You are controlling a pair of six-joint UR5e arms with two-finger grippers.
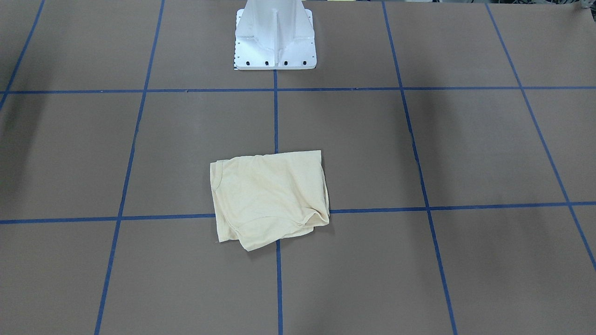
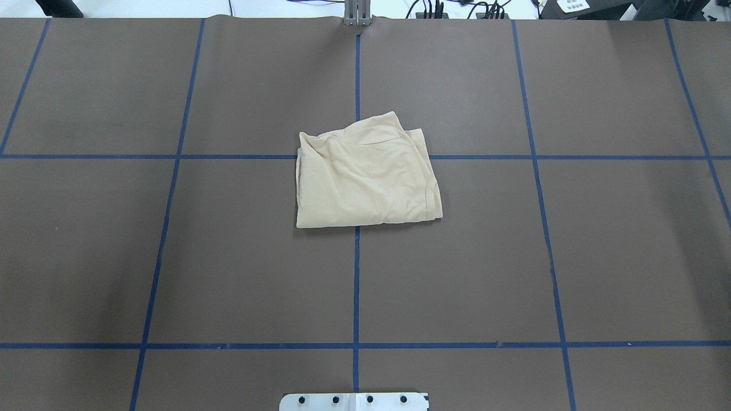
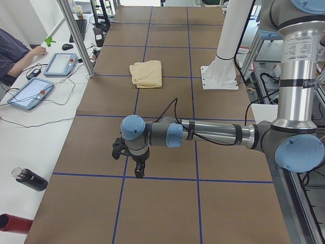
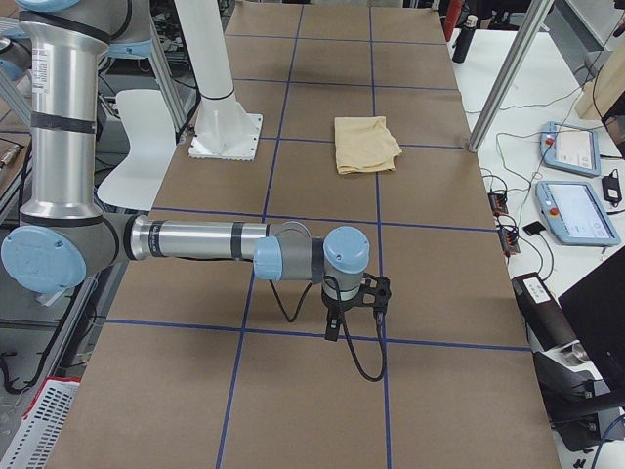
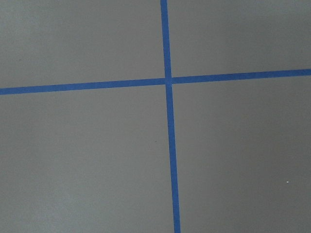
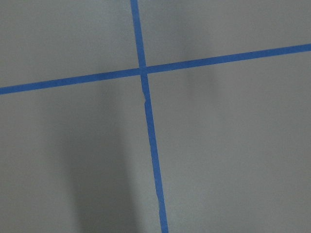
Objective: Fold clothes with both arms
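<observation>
The shirt (image 2: pixel 365 177) lies as a loose folded packet on the table (image 2: pixel 171 257), straight out from the pedestal (image 1: pixel 274 37).

The left claw (image 3: pixel 139 170) hangs low over bare table, well off to the pedestal's left. The right claw (image 4: pixel 332 330) hangs likewise to its right. No cloth hangs from either. The side views do not show how far either is open.

Hazard: the packet edge farthest from the pedestal is rumpled, with one layer protruding. A pinch that catches only the top layer would probably peel the fold open. A low approach could drag the thin cloth.
</observation>
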